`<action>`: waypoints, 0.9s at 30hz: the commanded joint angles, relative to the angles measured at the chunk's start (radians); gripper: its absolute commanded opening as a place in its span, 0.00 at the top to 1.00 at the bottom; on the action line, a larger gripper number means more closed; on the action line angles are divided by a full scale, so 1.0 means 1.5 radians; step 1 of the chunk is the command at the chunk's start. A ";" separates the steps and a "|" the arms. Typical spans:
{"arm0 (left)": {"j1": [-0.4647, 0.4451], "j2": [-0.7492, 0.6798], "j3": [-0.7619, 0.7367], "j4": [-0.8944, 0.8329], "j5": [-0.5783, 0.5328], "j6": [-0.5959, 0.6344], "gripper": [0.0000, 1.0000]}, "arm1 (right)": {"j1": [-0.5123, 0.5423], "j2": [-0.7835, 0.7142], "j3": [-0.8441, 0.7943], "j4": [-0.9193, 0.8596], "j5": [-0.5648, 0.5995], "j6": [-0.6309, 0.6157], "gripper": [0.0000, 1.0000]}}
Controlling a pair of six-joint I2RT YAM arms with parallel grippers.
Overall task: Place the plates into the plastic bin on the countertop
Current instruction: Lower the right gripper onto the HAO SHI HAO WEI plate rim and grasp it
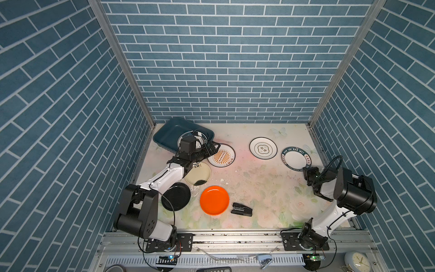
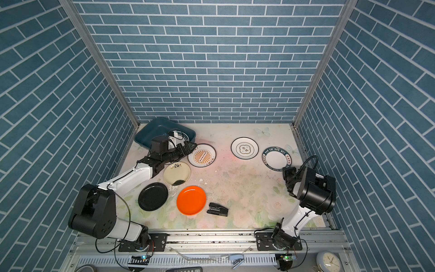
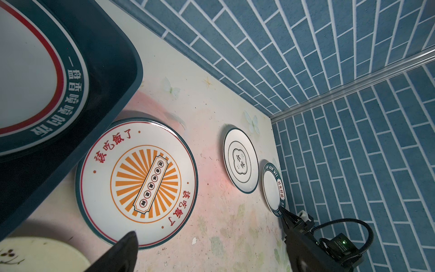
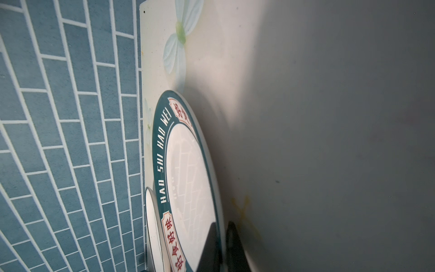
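Now the right gripper [image 1: 306,170] pinches the lettered plate [image 1: 297,157] by its rim, the left gripper [image 1: 211,148] spread beside the plastic bin [image 1: 164,131]; next, probably, a steady lift and carry across to it.

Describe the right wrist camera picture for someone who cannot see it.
The black right gripper pinches the rim of a white plate with a teal band lettered HAO SHI HAO WEI, seen close and edge-on. The pale flowered countertop spreads beneath it, a second plate peeks out beyond, and a blue brick-patterned wall stands behind.
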 commanded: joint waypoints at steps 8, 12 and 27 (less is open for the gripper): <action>-0.004 0.004 -0.011 0.056 0.019 0.008 0.00 | -0.003 -0.071 -0.038 -0.047 0.002 -0.013 1.00; -0.003 0.018 -0.020 0.098 0.045 0.019 0.00 | -0.002 -0.123 -0.041 -0.105 0.000 -0.040 1.00; -0.002 0.032 -0.024 0.120 0.068 0.010 0.00 | 0.002 -0.366 -0.089 -0.289 0.018 -0.127 1.00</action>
